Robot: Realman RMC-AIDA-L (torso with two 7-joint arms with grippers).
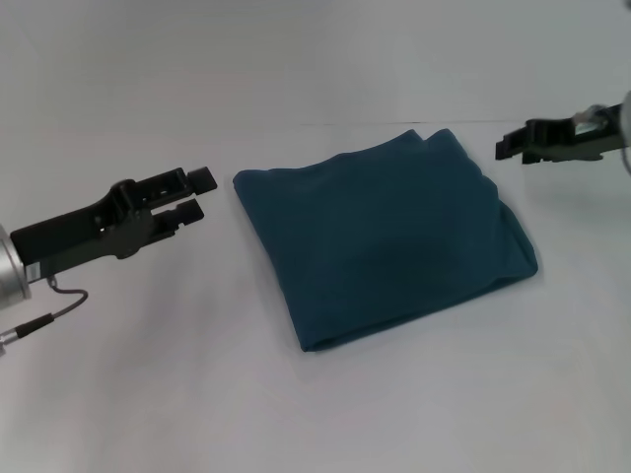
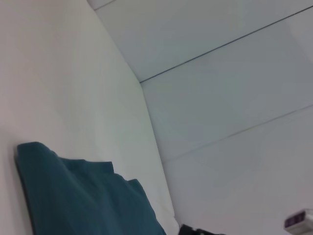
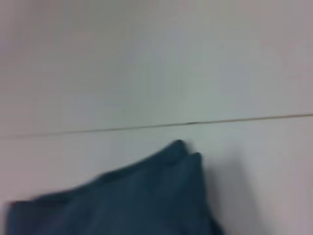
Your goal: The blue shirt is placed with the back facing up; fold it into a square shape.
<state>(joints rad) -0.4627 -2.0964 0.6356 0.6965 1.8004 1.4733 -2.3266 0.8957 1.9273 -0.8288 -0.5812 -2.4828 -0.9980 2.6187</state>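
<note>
The blue shirt [image 1: 385, 232] lay on the white table [image 1: 148, 394], already folded into a roughly square, slightly skewed bundle — layered edges showed at its far corner. The left gripper [image 1: 202, 194] hovered just beside the shirt's left corner, its two fingers a little apart and clamped on nothing. The right gripper [image 1: 503, 148] hung near the shirt's far right corner, clear of the cloth — whether its fingers were apart or together could not be told.
</note>
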